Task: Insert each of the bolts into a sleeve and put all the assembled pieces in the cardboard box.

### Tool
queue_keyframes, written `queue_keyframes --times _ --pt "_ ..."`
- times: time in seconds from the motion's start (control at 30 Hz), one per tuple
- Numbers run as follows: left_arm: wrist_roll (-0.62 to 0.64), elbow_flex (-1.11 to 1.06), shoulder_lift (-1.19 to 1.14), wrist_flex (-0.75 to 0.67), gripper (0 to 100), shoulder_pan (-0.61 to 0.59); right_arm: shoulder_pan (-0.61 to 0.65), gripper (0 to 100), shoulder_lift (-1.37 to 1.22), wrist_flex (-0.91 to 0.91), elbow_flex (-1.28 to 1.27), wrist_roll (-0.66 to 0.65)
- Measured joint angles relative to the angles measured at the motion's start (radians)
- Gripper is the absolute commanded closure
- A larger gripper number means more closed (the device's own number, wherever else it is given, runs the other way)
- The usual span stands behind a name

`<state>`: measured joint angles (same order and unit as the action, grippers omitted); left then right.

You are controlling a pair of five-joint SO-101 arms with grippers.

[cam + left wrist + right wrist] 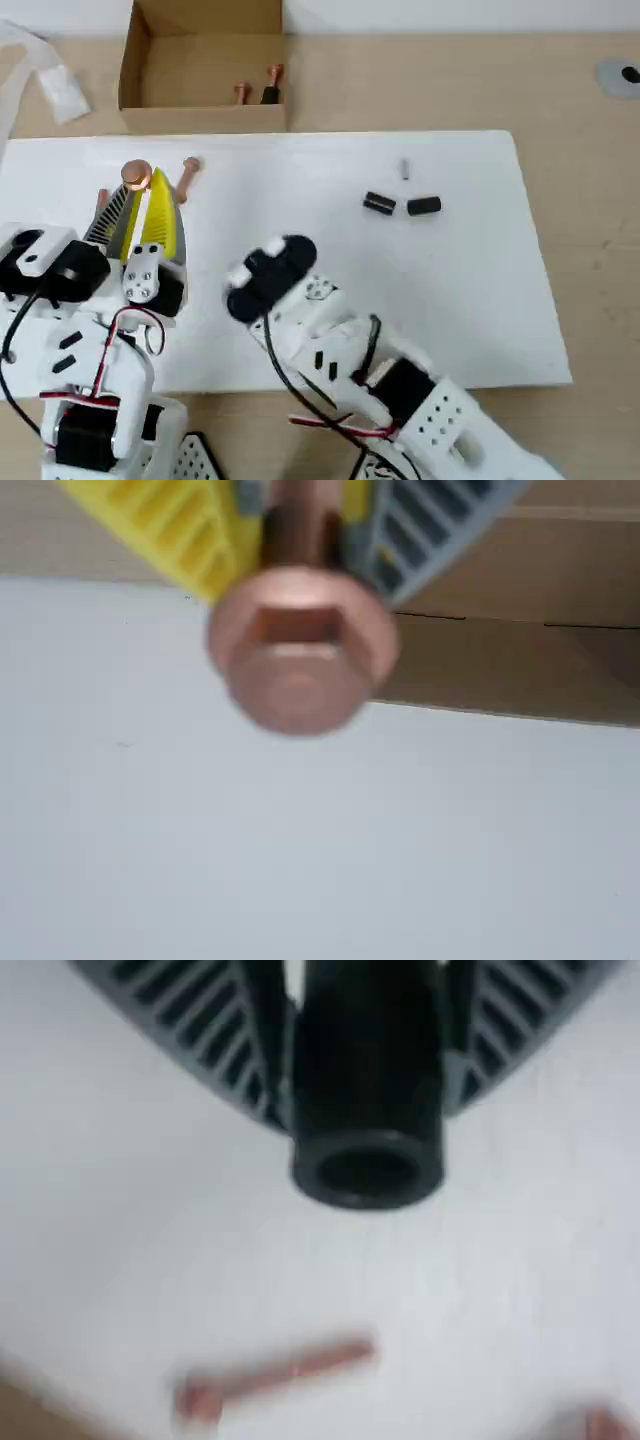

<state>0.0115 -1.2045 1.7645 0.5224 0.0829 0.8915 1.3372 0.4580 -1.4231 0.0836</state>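
Both clamped: copper bolt (300, 650) left, black sleeve (367, 1100) right.
The left gripper (300, 525) pinches the copper bolt by its shank, head out, near the cardboard box (200, 118): rigid, probably slick. The right gripper (365, 1020) hugs the black sleeve mid-body, bore clear: light, stiff.

- The wooden table (590, 180) carries a white sheet (300, 170), a box (205, 120) behind the sheet, crumpled plastic (60, 90) and a grey disc (618, 77).
- On the sheet lie two black sleeves (378, 204) (424, 207) close together, a small grey pin (405, 169) near them, and two copper bolts (188, 176) well apart.
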Motion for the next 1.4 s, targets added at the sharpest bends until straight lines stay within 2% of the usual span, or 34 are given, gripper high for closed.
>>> queue_keyframes --times 0.17,0.33,0.53,0.67,1.07,1.4 --pt "0.044 0.041 0.0 0.0 99 0.0 0.0 98.9 0.106 -0.203 -0.141 -0.071" --pt "0.095 0.12 0.0 0.061 99 0.011 0.0 98.9 0.193 -0.304 -0.227 -0.08" --pt "0.104 0.15 0.0 0.133 99 0.178 0.0 98.9 0.287 -0.385 -0.261 -0.08" --pt "0.104 0.16 -0.054 0.135 99 0.249 0.0 98.9 0.339 -0.396 -0.27 -0.08" --pt "0.106 0.276 -0.215 0.144 99 0.261 0.0 98.9 0.381 -0.396 -0.276 -0.081" --pt "0.107 0.41 -0.213 0.359 99 0.261 0.0 98.9 0.381 -0.379 -0.276 -0.081"
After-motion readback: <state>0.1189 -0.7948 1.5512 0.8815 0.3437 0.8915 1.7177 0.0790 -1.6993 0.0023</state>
